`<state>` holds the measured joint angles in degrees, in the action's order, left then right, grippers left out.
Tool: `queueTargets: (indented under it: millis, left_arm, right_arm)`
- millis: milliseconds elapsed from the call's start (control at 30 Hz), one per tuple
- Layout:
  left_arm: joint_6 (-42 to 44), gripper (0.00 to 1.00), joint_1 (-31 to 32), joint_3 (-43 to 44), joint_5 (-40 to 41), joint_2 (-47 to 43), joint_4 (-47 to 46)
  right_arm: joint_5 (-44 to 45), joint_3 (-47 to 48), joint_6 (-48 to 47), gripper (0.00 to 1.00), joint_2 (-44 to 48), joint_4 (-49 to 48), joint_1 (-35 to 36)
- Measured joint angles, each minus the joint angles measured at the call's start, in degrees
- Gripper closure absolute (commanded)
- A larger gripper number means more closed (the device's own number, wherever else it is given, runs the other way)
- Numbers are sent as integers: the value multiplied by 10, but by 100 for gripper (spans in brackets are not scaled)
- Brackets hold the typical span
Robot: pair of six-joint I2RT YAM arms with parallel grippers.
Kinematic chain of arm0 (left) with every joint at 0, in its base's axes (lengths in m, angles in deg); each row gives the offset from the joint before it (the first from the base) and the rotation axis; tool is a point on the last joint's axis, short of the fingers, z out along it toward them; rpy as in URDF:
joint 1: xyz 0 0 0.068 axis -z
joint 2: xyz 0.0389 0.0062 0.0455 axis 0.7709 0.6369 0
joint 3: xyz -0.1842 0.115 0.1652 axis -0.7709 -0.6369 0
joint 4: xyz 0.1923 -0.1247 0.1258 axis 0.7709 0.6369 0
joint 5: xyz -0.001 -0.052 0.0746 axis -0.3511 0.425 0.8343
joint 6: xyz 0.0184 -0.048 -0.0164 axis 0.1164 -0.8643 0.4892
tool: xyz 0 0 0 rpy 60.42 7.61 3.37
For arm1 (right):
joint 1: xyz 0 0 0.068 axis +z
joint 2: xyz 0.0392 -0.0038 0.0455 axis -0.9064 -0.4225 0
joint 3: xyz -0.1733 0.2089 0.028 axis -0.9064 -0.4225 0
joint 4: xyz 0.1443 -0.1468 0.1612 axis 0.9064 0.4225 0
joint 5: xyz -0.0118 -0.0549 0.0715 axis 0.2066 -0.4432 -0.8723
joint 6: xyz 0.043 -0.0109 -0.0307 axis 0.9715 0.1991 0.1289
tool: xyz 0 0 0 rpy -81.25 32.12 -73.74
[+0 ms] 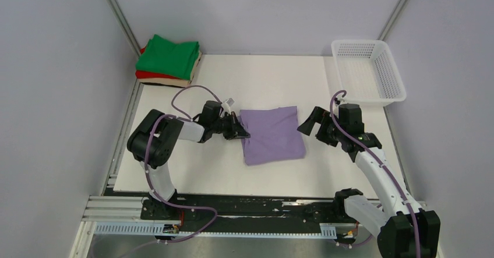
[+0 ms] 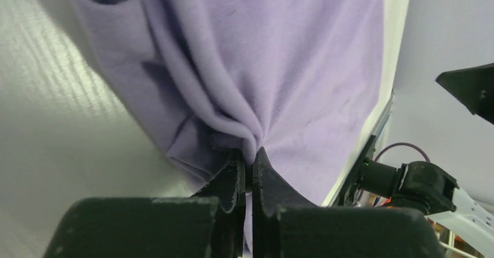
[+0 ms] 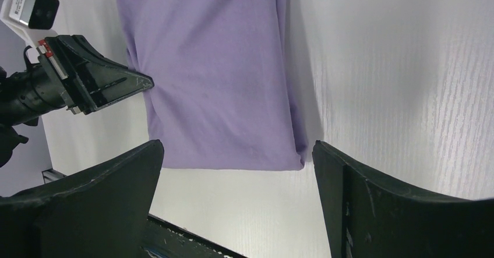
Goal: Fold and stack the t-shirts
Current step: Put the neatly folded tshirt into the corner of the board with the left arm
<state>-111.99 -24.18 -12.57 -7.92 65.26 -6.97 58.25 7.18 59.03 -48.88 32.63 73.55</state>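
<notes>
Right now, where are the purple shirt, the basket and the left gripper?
purple shirt (image 1: 272, 134): top view, middle of the folded cloth.
basket (image 1: 391, 74): top view, its right wall.
left gripper (image 2: 249, 166): left wrist view, between the fingertips shut on the shirt's edge.

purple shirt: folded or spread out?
Folded. The purple shirt lies as a compact rectangle, no sleeves showing, layered edges visible; the left gripper pinches its edge.
</notes>
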Motion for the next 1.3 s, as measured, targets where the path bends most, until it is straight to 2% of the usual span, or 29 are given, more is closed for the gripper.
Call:
queueTargets:
  millis: [67,100,133,200,267,333,433,467,533,833,1067,1200,1300]
  left_arm:
    - [7,97,-2,2,4,10,13]
    - [9,89,-2,5,4,10,19]
    - [15,86,-2,10,8,10,30]
    - [26,74,-1,23,17,9,54]
    - [40,60,0,33,29,5,80]
    - [50,42,-1,41,36,-6,104]
    - [67,24,0,52,49,-30,142]
    - [74,9,3,57,58,-40,159]
    - [86,1,9,73,82,-61,206]
    - [112,0,33,138,211,-99,373]
    - [113,0,50,204,243,-27,412]
    - [115,14,75,241,266,7,427]
    - [111,34,94,253,303,20,432]
  right_arm:
    - [-1,0,0,0,0,0,0]
    - [-2,0,0,0,0,0,0]
    - [-2,0,0,0,0,0,0]
    - [-2,0,-1,0,0,0,0]
    - [-2,0,-1,0,0,0,0]
    - [-2,0,-1,0,2,1,0]
    - [-2,1,-1,0,8,2,0]
    - [-2,2,-1,0,11,2,0]
    - [-2,2,-2,0,17,2,0]
    - [4,3,-9,0,26,4,0]
    - [10,3,-15,0,26,4,0]
    - [14,3,-15,0,27,4,0]
    - [16,3,-15,0,29,5,0]
